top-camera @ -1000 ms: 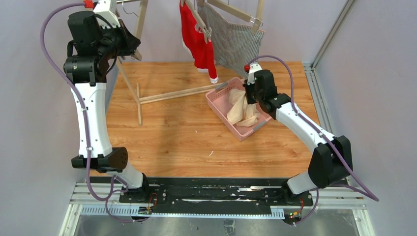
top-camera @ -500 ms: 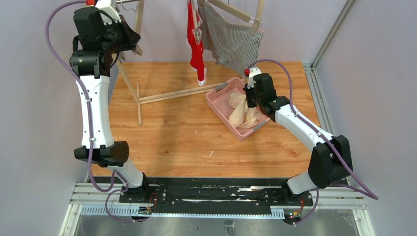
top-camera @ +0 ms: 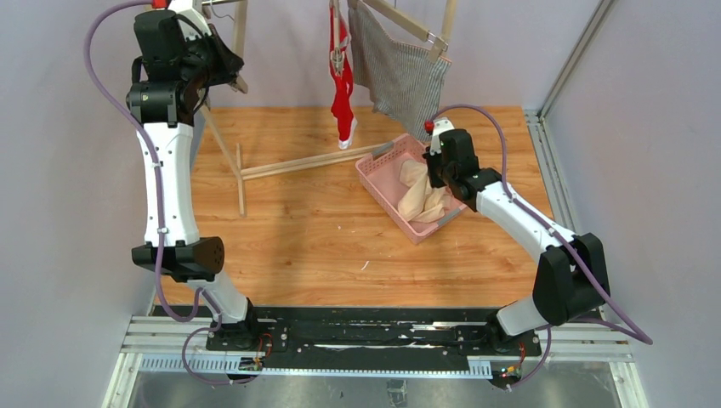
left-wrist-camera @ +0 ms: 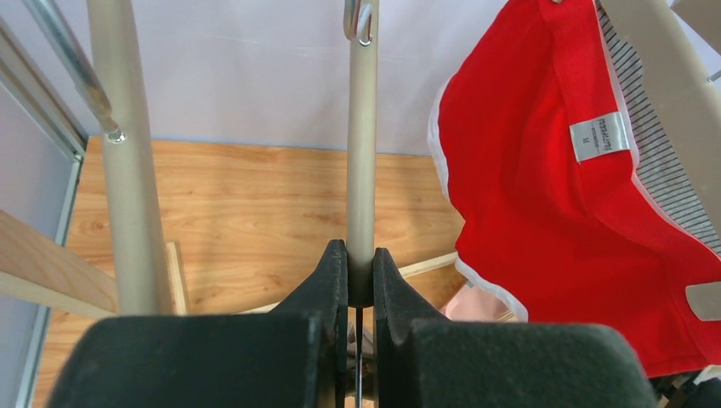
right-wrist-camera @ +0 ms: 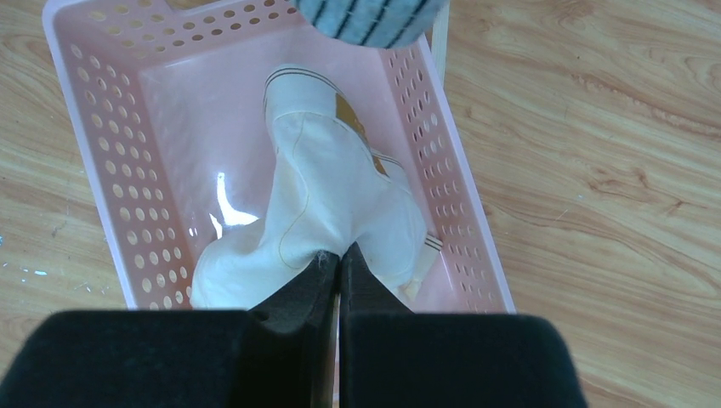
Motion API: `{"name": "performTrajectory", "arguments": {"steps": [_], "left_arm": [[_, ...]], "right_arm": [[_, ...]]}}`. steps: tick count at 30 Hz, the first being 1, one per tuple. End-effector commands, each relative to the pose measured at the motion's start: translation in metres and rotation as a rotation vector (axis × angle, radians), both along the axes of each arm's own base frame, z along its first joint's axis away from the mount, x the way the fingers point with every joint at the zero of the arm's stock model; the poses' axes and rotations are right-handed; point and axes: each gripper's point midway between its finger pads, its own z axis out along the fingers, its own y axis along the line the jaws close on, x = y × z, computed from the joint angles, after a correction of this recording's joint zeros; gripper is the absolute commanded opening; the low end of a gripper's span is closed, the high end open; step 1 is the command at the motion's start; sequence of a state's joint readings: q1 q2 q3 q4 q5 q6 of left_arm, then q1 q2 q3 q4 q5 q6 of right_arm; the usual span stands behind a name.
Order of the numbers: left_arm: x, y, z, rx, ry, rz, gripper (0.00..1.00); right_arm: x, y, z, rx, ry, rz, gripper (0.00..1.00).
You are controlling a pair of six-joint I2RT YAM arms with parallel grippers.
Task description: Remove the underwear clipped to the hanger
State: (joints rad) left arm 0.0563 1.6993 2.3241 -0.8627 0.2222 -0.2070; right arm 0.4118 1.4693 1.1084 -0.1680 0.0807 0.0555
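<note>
The red underwear (top-camera: 341, 76) and the grey-striped underwear (top-camera: 401, 72) hang clipped to a wooden hanger (top-camera: 400, 19) at the back. The red pair also shows in the left wrist view (left-wrist-camera: 561, 187). My left gripper (left-wrist-camera: 360, 265) is shut on the hanger's grey bar (left-wrist-camera: 362, 153), high at the back left (top-camera: 223, 68). My right gripper (right-wrist-camera: 337, 259) is shut on the cream underwear (right-wrist-camera: 327, 212), which hangs down into the pink basket (right-wrist-camera: 102, 161). In the top view that gripper (top-camera: 432, 177) is over the basket (top-camera: 378, 183) with the cream pair (top-camera: 421, 200).
A wooden rack's legs (top-camera: 289, 163) lie across the table behind the basket. A metal rod and a grey pole (left-wrist-camera: 127, 161) stand left of the gripped bar. Grey walls close in at the back and both sides.
The red underwear has swung round to edge-on and drifted slightly left. The left arm has shifted a little. The right gripper has lowered the cream underwear further into the basket.
</note>
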Motion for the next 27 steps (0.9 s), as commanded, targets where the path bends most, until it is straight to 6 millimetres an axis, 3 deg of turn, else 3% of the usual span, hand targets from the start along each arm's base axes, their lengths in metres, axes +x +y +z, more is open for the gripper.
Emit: {"name": "performTrajectory", "arguments": {"steps": [1,2,3,6,8,12,15,22,27], "left_arm": [[0.001,0.007,0.008,0.009,-0.029,0.030,0.14],[-0.001,0.007,0.007,0.009,-0.025,0.025,0.28],[-0.002,0.006,0.006,0.009,-0.022,0.019,0.35],[-0.012,0.003,0.009,0.019,-0.028,0.000,0.44],[-0.021,0.005,0.013,0.035,-0.043,0.009,0.47],[-0.039,0.007,0.024,0.061,-0.086,0.022,0.51],[-0.050,0.010,0.033,0.082,-0.107,0.032,0.54],[-0.087,0.012,0.063,0.102,-0.189,0.058,0.57],[-0.105,-0.009,0.091,0.085,-0.274,-0.011,0.54]], "right_arm": [[0.003,-0.008,-0.004,0.006,-0.005,-0.036,0.01],[0.002,-0.008,-0.004,0.007,-0.005,-0.037,0.01],[0.002,-0.009,-0.004,0.007,-0.003,-0.037,0.01],[0.001,-0.010,-0.004,0.001,-0.001,-0.038,0.01],[0.001,-0.010,-0.003,0.002,0.001,-0.036,0.02],[-0.002,-0.008,-0.001,0.013,0.004,-0.026,0.31],[-0.007,-0.005,0.005,0.033,0.001,-0.007,0.47],[-0.026,-0.005,0.028,0.049,-0.036,0.040,0.49],[-0.042,-0.009,0.049,0.057,-0.086,0.039,0.48]]}}
